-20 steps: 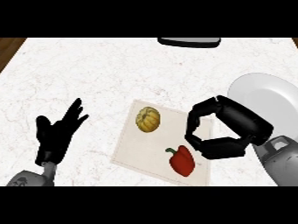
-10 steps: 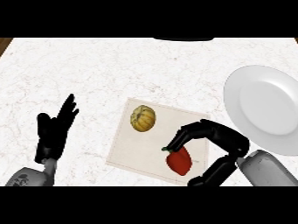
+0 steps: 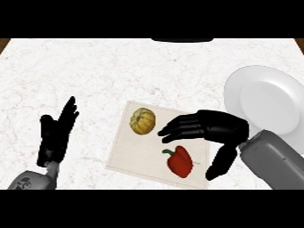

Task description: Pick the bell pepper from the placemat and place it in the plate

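Observation:
A red bell pepper (image 3: 180, 161) with a green stem lies on the near part of a pale placemat (image 3: 128, 153). My right hand (image 3: 207, 127) hovers just above and behind it, fingers spread toward the left and thumb hanging down at the pepper's right side; it is open and holds nothing. A white plate (image 3: 273, 104) lies to the right of the placemat, partly covered by my right forearm. At the lower left my left hand (image 3: 54, 136) rests open with its fingers up.
A small yellow-orange pumpkin (image 3: 143, 120) sits on the placemat's far part, just left of my right fingertips. A dark object (image 3: 182, 40) shows at the counter's far edge. Wooden floor appears past the white marble counter's far corners.
My right hand has come back from over the plate's left edge, swung down near the pepper and now sits over it, thumb beside it. The left hand has barely shifted.

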Robot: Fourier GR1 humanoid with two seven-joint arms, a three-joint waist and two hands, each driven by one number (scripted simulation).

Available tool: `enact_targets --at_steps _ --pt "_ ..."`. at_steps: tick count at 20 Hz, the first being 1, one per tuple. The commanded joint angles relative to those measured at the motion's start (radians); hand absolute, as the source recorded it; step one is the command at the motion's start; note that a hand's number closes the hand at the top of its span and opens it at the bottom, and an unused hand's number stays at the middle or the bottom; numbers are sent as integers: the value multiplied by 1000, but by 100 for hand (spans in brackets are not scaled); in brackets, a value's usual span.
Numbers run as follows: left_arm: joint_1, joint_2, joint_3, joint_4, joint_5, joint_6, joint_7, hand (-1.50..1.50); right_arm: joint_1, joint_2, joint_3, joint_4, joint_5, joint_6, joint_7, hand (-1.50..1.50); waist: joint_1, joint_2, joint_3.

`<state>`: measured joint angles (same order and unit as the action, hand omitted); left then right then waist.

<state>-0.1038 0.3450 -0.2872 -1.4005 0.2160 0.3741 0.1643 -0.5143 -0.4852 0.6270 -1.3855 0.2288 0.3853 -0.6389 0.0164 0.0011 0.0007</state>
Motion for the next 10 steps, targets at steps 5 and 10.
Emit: enact_targets --at_steps 5,10 --pt "47 12 10 -50 -11 -15 16 0 -108 -25 83 -56 226 60 131 -150 -9 -4 -1" --pt "56 -24 24 -5 -21 -11 -39 0 -159 -14 135 -101 272 226 255 -150 -14 -4 -2"
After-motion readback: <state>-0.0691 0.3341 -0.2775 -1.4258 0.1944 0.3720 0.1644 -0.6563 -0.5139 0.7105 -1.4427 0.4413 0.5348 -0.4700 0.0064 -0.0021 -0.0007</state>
